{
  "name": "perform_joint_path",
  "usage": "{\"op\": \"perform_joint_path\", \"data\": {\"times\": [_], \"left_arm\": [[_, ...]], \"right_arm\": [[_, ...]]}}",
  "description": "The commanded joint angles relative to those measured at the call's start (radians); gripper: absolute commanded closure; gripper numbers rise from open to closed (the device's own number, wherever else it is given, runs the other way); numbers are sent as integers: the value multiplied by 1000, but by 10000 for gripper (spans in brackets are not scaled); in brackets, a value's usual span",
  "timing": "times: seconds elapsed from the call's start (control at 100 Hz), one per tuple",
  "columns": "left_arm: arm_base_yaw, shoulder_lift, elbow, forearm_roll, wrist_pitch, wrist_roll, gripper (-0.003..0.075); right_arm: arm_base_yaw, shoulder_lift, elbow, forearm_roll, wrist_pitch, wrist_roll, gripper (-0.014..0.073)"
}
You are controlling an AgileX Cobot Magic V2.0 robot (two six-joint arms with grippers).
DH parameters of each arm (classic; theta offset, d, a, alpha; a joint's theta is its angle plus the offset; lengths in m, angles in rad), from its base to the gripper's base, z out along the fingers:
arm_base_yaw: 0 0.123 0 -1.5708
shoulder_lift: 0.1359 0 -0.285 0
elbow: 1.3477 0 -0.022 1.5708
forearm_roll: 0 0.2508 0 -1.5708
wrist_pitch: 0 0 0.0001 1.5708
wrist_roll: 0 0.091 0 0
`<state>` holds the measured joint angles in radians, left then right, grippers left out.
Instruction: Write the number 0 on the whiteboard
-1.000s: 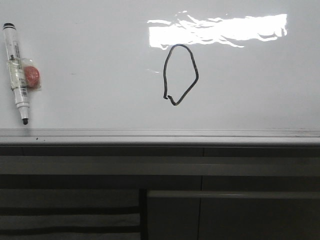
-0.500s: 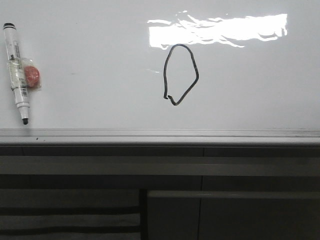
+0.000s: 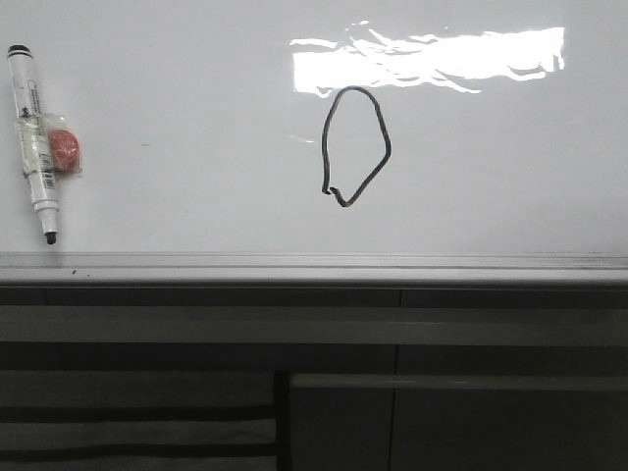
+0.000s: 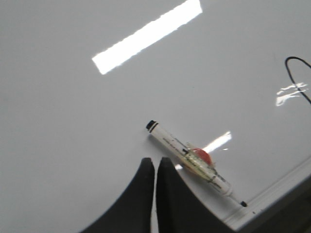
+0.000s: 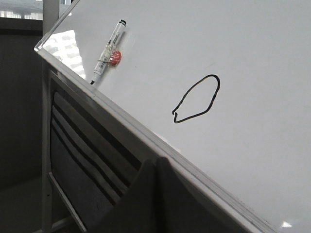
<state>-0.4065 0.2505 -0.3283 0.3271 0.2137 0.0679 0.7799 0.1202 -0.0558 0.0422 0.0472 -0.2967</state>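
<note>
The number 0 [image 3: 355, 145] is a thin black loop drawn on the whiteboard [image 3: 196, 118], just under a glare patch. It also shows in the right wrist view as the number 0 [image 5: 197, 99]. A white marker [image 3: 31, 137] with a red magnet taped to it hangs at the board's far left, tip down, and the same marker [image 4: 194, 162] lies close beside my left gripper [image 4: 155, 161], which is shut and empty. My right gripper [image 5: 155, 161] is shut and empty, in front of the board's lower ledge [image 5: 194, 167]. Neither gripper shows in the front view.
A silver ledge [image 3: 314, 267] runs along the whiteboard's lower edge. Dark grey cabinet panels [image 3: 442, 392] fill the space below it. A bright rectangular glare patch [image 3: 432, 59] sits on the board above the loop.
</note>
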Motion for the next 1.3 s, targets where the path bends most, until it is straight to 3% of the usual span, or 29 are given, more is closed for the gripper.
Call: {"op": "perform_joint_path", "data": {"times": [0.0,0.25,0.45,0.66,0.81,0.87,1.04,1.29], "left_arm": [[60,-23,-25,9,-73,-1,740],[212,-279,-23,-129,45,-7,740],[253,-274,34,-225,47,-10,740],[256,-274,201,-293,-126,-10,740],[256,-274,372,-381,-398,-10,740],[256,-274,351,-411,-309,-6,740],[271,-272,365,-430,-334,-2,740],[429,-283,365,-404,-177,0,740]], "right_arm": [[-6,11,-25,1,-77,3,669],[-6,11,-25,1,-77,3,669],[-6,11,-25,1,-77,3,669],[-6,11,-25,1,-77,3,669],[-6,11,-25,1,-77,3,669],[-6,11,-25,1,-77,3,669],[-6,11,-25,1,-77,3,669],[-6,11,-25,1,-77,3,669]]}}
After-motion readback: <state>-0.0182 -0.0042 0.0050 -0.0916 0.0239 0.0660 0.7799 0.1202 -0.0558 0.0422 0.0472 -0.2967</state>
